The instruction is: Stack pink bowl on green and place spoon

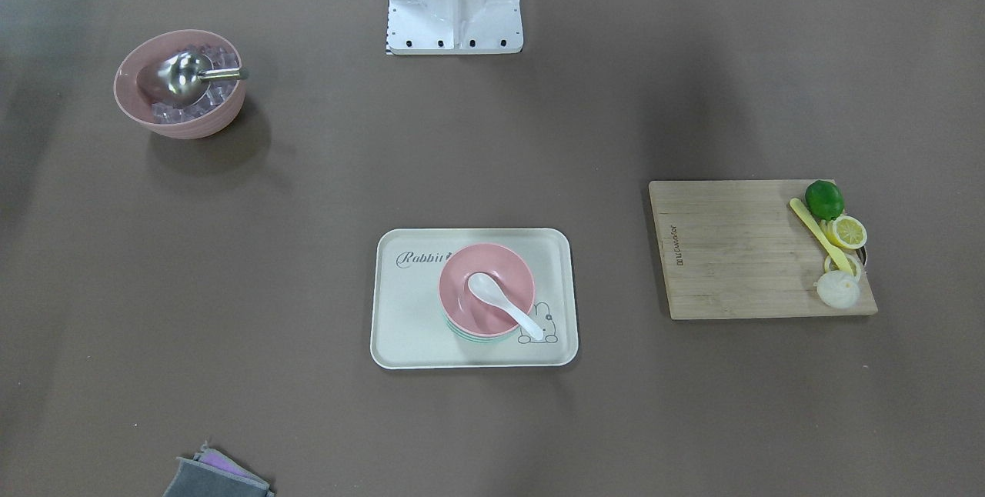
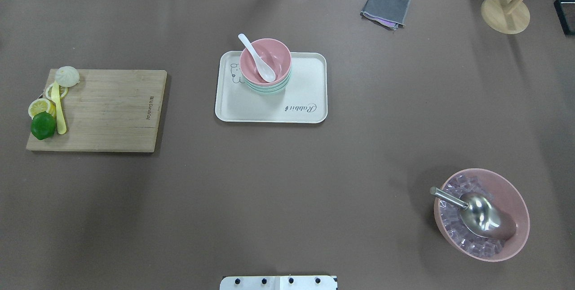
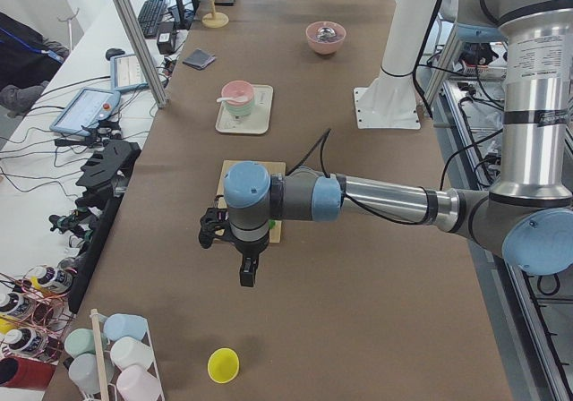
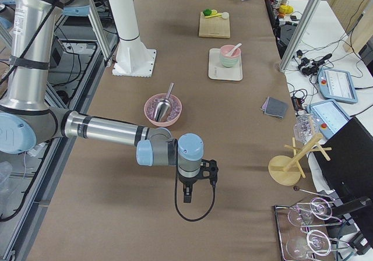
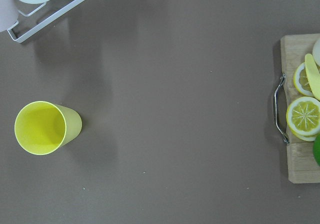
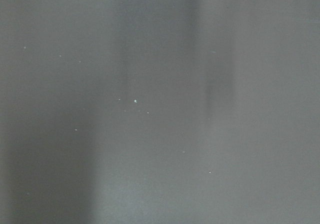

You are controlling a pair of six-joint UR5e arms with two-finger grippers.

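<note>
A small pink bowl (image 1: 500, 266) sits nested in a green bowl (image 1: 481, 338) on a cream tray (image 1: 408, 312) at mid-table. A white spoon (image 1: 504, 305) lies in the pink bowl, its handle over the rim. The stack also shows in the overhead view: pink bowl (image 2: 276, 56), green bowl (image 2: 269, 90), spoon (image 2: 258, 61). My left gripper (image 3: 246, 278) hangs over bare table beyond the cutting board, far from the tray. My right gripper (image 4: 187, 198) hangs over bare table past the ice bowl. Both show only in the side views, so I cannot tell whether they are open or shut.
A wooden cutting board (image 2: 112, 110) holds a lime, lemon slices, a yellow knife and a white onion. A large pink bowl of ice cubes (image 2: 512, 195) holds a metal scoop (image 2: 476, 213). A grey cloth (image 2: 385, 7) and a wooden stand (image 2: 505, 14) lie far back. A yellow cup (image 5: 45, 127) stands under the left wrist.
</note>
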